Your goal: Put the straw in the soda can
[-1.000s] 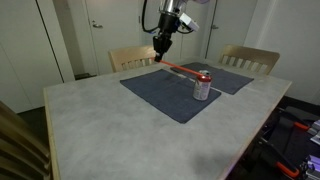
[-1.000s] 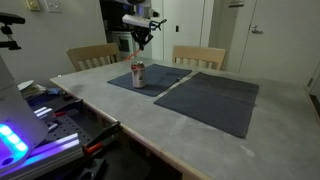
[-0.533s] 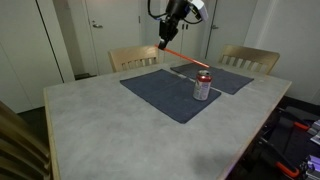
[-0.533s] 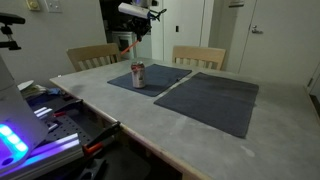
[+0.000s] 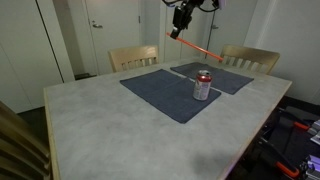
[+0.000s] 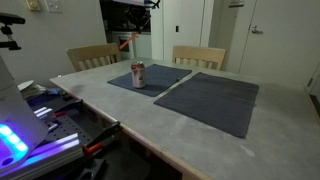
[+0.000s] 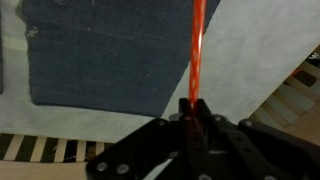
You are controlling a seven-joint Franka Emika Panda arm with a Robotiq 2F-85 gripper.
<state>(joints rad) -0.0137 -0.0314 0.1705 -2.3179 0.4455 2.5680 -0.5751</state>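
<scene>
My gripper (image 5: pixel 178 30) is high above the table's far side and shut on one end of the red-orange straw (image 5: pixel 198 49). The straw slants down from the jaws, its free end above and behind the soda can (image 5: pixel 203 86). The can is red with a silver top and stands upright on a dark blue placemat (image 5: pixel 165 93). In an exterior view the can (image 6: pixel 138 75) stands on the farther placemat and the straw (image 6: pixel 128 43) shows as a short orange streak above it. In the wrist view the straw (image 7: pixel 197 55) runs straight out from the shut jaws (image 7: pixel 192 108). The can is out of the wrist view.
A second dark placemat (image 5: pixel 222 76) lies behind the can, and a larger one (image 6: pixel 212 98) shows in an exterior view. Two wooden chairs (image 5: pixel 135 58) (image 5: pixel 250 58) stand at the table's far edge. Equipment (image 6: pixel 40 115) sits beside the table.
My gripper has risen and moved further from the can, carrying the straw up with it. The straw's free end now hangs above and behind the can rather than at its top.
</scene>
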